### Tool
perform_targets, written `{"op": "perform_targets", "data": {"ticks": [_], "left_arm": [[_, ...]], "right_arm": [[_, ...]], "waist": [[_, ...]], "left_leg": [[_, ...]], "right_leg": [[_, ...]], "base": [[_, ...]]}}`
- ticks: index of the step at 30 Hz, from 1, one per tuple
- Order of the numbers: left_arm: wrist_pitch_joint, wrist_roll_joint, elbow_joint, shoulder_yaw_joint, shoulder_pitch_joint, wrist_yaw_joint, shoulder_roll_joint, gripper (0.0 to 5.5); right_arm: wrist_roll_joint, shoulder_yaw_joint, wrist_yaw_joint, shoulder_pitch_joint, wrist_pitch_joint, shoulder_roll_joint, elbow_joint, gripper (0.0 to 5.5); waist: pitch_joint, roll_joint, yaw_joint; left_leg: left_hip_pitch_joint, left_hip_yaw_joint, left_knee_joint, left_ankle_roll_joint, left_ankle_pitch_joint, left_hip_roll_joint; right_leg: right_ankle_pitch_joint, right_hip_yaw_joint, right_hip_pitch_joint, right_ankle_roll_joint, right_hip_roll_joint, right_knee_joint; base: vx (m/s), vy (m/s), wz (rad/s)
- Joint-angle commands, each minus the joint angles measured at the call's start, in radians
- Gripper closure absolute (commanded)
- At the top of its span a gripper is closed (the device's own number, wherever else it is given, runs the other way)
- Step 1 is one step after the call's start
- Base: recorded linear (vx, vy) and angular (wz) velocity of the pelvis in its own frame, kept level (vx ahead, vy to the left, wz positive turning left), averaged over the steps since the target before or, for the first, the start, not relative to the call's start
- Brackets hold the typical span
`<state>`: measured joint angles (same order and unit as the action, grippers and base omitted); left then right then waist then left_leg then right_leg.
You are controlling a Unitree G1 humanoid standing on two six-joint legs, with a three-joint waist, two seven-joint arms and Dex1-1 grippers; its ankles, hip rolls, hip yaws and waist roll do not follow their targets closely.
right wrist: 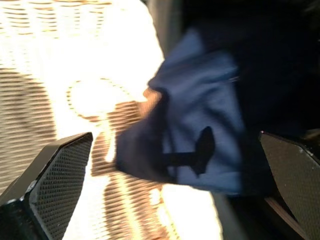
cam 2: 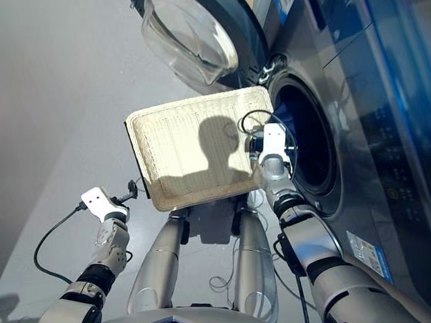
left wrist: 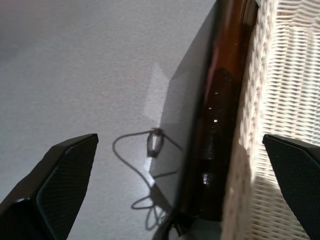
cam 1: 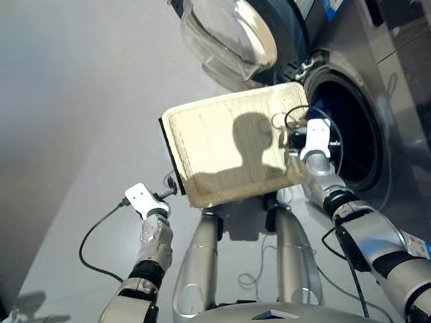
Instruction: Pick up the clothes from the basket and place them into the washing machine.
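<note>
- Grey floor point(cam 1: 70, 103), washer point(cam 2: 307, 139) at right, door point(cam 1: 228, 32) open.
- Basket point(cam 1: 229, 143) looks empty.
- Navy garment point(right wrist: 200, 140) lies over basket edge by drum, between right pincer's point(right wrist: 170, 195) wide fingers; may slip out.
- Left pincer point(left wrist: 180, 190) wide, empty.

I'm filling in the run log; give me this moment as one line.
basket: looks empty | navy garment: over basket edge by washing machine drum | right gripper: open, garment ahead | left gripper: open, at basket's outer rim
</note>
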<state>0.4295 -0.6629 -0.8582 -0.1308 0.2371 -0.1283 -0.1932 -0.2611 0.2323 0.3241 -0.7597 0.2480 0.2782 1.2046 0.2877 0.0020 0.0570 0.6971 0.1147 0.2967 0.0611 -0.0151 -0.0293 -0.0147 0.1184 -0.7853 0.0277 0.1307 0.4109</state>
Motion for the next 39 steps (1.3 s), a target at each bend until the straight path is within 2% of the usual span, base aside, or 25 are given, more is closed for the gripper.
{"op": "perform_targets", "data": {"ticks": [1, 4, 5, 11, 16, 21, 22, 23, 24, 33, 36, 38, 39], "left_arm": [[0.048, 0.028, -0.026, 0.047, 0.014, -0.041, -0.031, 0.0], [0.049, 0.024, -0.014, 0.042, 0.004, -0.042, -0.035, 0.0], [0.05, 0.021, -0.003, 0.04, -0.001, -0.043, -0.036, 0.0], [0.046, -0.005, 0.053, 0.024, -0.019, -0.037, -0.04, 0.0], [0.043, -0.035, 0.113, -0.004, -0.023, -0.034, -0.043, 0.0], [0.038, -0.04, 0.148, -0.042, -0.008, -0.048, -0.046, 0.0], [0.037, -0.036, 0.151, -0.048, -0.006, -0.054, -0.047, 0.0], [0.038, -0.034, 0.156, -0.051, -0.004, -0.062, -0.046, 0.0], [0.037, -0.028, 0.157, -0.056, -0.002, -0.067, -0.044, 0.0], [0.05, -0.005, 0.172, -0.05, -0.004, -0.122, -0.045, 0.0], [0.06, 0.012, 0.189, -0.038, -0.005, -0.138, -0.051, 0.0], [0.063, 0.014, 0.196, -0.038, -0.004, -0.14, -0.05, 0.0], [0.066, 0.017, 0.208, -0.043, -0.008, -0.14, -0.054, 0.0]], "right_arm": [[0.062, -0.024, 0.083, -0.07, 0.001, 0.074, 0.053, 0.0], [0.068, -0.029, 0.1, -0.111, -0.01, 0.101, 0.078, 0.0], [0.056, -0.031, 0.093, -0.123, -0.008, 0.109, 0.08, 0.0], [0.001, -0.011, 0.069, -0.194, -0.001, 0.151, 0.068, 0.0], [-0.083, -0.003, 0.041, -0.287, 0.008, 0.19, 0.074, 0.0], [-0.102, -0.019, 0.092, -0.391, -0.01, 0.24, 0.159, 0.0], [-0.093, -0.013, 0.107, -0.407, -0.014, 0.245, 0.171, 1.16], [-0.095, -0.024, 0.131, -0.418, -0.014, 0.251, 0.181, 4.34], [-0.085, -0.026, 0.143, -0.416, -0.016, 0.258, 0.191, 5.5], [0.006, -0.035, 0.292, -0.417, -0.03, 0.3, 0.191, 5.5], [0.138, 0.012, 0.361, -0.434, -0.064, 0.352, 0.149, 5.5], [0.168, 0.026, 0.384, -0.451, -0.079, 0.381, 0.151, 5.5], [0.209, 0.05, 0.413, -0.478, -0.1, 0.428, 0.166, 5.5]], "waist": [[-0.02, 0.044, 0.022], [-0.013, 0.059, 0.029], [-0.009, 0.067, 0.035], [0.028, 0.091, 0.042], [0.058, 0.109, 0.047], [0.076, 0.123, 0.052], [0.077, 0.125, 0.052], [0.077, 0.128, 0.05], [0.075, 0.13, 0.051], [0.043, 0.133, 0.041], [0.041, 0.131, 0.036], [0.043, 0.134, 0.035], [0.044, 0.137, 0.038]], "left_leg": [[0.083, -0.038, -0.074, -0.039, -0.085, -0.032], [0.133, -0.042, -0.044, -0.044, -0.085, -0.041], [0.146, -0.039, -0.022, -0.044, -0.055, -0.041], [0.27, -0.051, 0.106, -0.051, -0.034, -0.053], [0.362, -0.06, 0.233, -0.056, 0.004, -0.064], [0.434, -0.064, 0.315, -0.064, 0.035, -0.067], [0.44, -0.065, 0.32, -0.064, 0.038, -0.067], [0.444, -0.066, 0.326, -0.065, 0.041, -0.068], [0.445, -0.067, 0.325, -0.066, 0.044, -0.069], [0.419, -0.073, 0.297, -0.063, 0.043, -0.069], [0.41, -0.072, 0.28, -0.057, 0.037, -0.067], [0.409, -0.072, 0.276, -0.055, 0.035, -0.067], [0.414, -0.071, 0.277, -0.054, 0.033, -0.069]], "right_leg": [[-0.144, 0.035, -0.07, 0.047, -0.014, -0.085], [-0.142, 0.028, -0.122, 0.045, -0.012, -0.052], [-0.113, 0.021, -0.139, 0.053, -0.015, -0.019], [-0.091, -0.002, -0.255, 0.05, -0.005, 0.107], [-0.059, -0.013, -0.338, 0.046, -0.004, 0.222], [-0.035, -0.027, -0.411, 0.044, -0.005, 0.305], [-0.034, -0.029, -0.416, 0.044, -0.005, 0.309], [-0.033, -0.031, -0.423, 0.044, -0.006, 0.315], [-0.031, -0.033, -0.425, 0.044, -0.005, 0.317], [-0.032, -0.033, -0.403, 0.046, -0.003, 0.288], [-0.039, -0.031, -0.389, 0.048, 0.0, 0.263], [-0.042, -0.03, -0.387, 0.049, 0.002, 0.256], [-0.043, -0.03, -0.391, 0.05, 0.003, 0.257]], "base": [[0.0, 0.0, 0.0], [0.021, 0.002, 0.009], [0.071, 0.002, 0.025], [0.011, 0.002, 0.003], [0.0, 0.0, 0.0], [0.0, 0.0, 0.0], [0.055, 0.012, -0.01], [0.057, 0.012, -0.037], [0.062, 0.008, -0.059], [0.04, 0.007, 0.003], [0.0, 0.0, 0.0], [0.0, 0.0, 0.0], [0.0, 0.0, 0.0]]}}
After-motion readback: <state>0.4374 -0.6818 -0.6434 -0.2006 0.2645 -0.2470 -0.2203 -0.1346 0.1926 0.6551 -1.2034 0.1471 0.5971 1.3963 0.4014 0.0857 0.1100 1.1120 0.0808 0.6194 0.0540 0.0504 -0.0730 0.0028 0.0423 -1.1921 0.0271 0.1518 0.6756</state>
